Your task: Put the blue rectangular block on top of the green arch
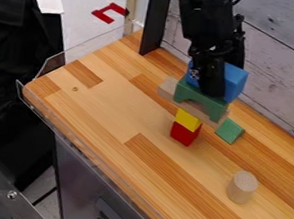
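Note:
The black gripper (211, 84) hangs down at the upper right of the wooden counter, shut on the blue rectangular block (235, 83). Blue shows on both sides of the near finger; the far finger is hidden behind the block. Directly below is the green arch (207, 103), lying across a pale wooden plank (167, 88). The blue block overlaps the arch's top edge in the view, and I cannot tell whether the two touch.
Under the plank's near side, a yellow block (188, 120) sits on a red block (184, 134). A green triangular block (230, 131) lies to the right. A wooden cylinder (241, 187) stands at the lower right. Clear low walls (71, 147) edge the counter (116, 113).

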Controlling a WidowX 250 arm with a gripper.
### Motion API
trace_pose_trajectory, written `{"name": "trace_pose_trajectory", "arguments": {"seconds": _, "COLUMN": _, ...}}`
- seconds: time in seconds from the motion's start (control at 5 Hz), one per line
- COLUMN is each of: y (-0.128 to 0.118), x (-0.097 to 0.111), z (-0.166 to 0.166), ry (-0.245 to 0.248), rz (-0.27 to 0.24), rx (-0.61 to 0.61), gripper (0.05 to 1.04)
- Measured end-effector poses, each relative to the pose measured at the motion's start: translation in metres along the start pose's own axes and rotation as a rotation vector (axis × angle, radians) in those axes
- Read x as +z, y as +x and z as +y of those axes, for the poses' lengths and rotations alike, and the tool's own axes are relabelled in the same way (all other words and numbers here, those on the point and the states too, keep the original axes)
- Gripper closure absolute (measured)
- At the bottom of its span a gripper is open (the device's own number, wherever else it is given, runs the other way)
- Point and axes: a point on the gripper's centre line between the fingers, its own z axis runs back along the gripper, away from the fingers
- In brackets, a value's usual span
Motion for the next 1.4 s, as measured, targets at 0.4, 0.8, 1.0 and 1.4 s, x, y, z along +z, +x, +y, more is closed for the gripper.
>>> {"name": "trace_pose_trajectory", "arguments": {"seconds": 0.4, "y": 0.004, "x": 0.000, "z": 0.000, "ry": 0.011, "rz": 0.005, "rx": -0.005, "gripper": 0.497}}
{"name": "trace_pose_trajectory", "arguments": {"seconds": 0.8, "y": 0.006, "x": -0.005, "z": -0.001, "ry": 0.069, "rz": 0.014, "rx": -0.039, "gripper": 0.162}}
{"name": "trace_pose_trajectory", "arguments": {"seconds": 1.0, "y": 0.006, "x": -0.002, "z": -0.005, "ry": 0.057, "rz": 0.012, "rx": -0.049, "gripper": 0.082}}
{"name": "trace_pose_trajectory", "arguments": {"seconds": 1.4, "y": 0.004, "x": 0.010, "z": -0.007, "ry": 0.035, "rz": -0.006, "rx": -0.064, "gripper": 0.083}}
